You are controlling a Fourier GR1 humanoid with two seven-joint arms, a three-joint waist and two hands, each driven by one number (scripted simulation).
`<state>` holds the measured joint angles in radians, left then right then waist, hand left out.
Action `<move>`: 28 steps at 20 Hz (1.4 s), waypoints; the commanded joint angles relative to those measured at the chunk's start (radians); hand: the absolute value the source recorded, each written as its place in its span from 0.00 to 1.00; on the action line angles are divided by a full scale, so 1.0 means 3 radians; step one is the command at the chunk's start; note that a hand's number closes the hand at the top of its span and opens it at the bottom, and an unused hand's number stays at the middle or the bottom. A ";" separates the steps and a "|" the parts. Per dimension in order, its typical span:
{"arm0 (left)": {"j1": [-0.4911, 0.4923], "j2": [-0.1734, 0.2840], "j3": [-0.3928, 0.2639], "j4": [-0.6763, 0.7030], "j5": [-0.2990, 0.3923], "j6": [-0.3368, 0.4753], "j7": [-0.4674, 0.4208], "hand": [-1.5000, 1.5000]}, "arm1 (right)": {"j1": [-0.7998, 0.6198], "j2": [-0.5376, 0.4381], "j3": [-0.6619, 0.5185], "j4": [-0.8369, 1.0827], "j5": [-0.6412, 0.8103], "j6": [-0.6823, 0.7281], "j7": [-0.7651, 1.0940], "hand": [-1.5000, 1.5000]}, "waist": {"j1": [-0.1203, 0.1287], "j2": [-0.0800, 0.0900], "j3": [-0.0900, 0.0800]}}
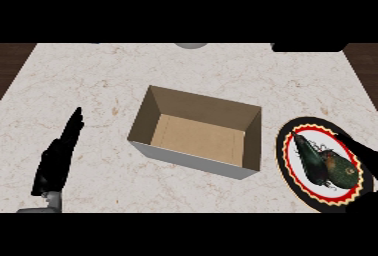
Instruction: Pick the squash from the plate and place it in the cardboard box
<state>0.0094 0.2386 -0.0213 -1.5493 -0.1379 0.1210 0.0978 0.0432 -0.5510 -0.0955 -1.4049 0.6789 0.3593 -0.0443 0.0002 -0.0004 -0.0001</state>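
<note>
Two squashes, one plate, one box, two hands on a marble counter.

Two dark green squashes lie on the one round plate [291, 172], which has a black rim with red and yellow bands and sits at the right of the pale marble counter [96, 75]; one open cardboard box [198, 131] stands at the middle, just left of the plate and apart from it, its brown floor bare; two hands show, the left hand [59, 152], at the lower left, fingers straight and released, holding nothing, well apart from the box, and the right hand, a dark shape across the plate's right edge.
</note>
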 commanded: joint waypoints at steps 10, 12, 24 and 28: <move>-0.0085 0.0064 0.0269 -0.0269 0.0057 -0.0357 0.0312 0.50 | 0.0080 0.0154 -0.0075 0.0154 0.0330 0.0010 -0.0217 0.00 | -0.0004 -0.0003 0.0001; -0.0011 -0.0072 0.0288 0.0200 -0.0039 -0.0249 -0.0263 0.50 | -0.0175 0.0289 -0.0073 0.0596 0.0385 -0.0119 -0.0311 1.00 | 0.0004 0.0002 0.0000; -0.0128 0.0045 0.0397 0.0154 -0.0039 -0.0384 -0.0076 0.50 | -0.0537 0.0233 -0.0047 0.0568 0.0791 -0.0797 -0.0652 1.00 | 0.0030 0.0009 0.0002; -0.0045 -0.0155 0.0088 -0.0045 -0.0151 -0.0344 -0.0069 0.50 | -0.1062 -0.0080 0.0366 0.0741 0.1011 -0.0634 -0.1285 1.00 | 0.0258 0.0052 0.0012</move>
<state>0.0013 0.1974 0.0294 -1.5552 -0.1816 0.0358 0.0789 -0.1569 -0.5247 -0.0619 -1.2381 0.9351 0.1633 -0.2978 0.0360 0.0059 0.0012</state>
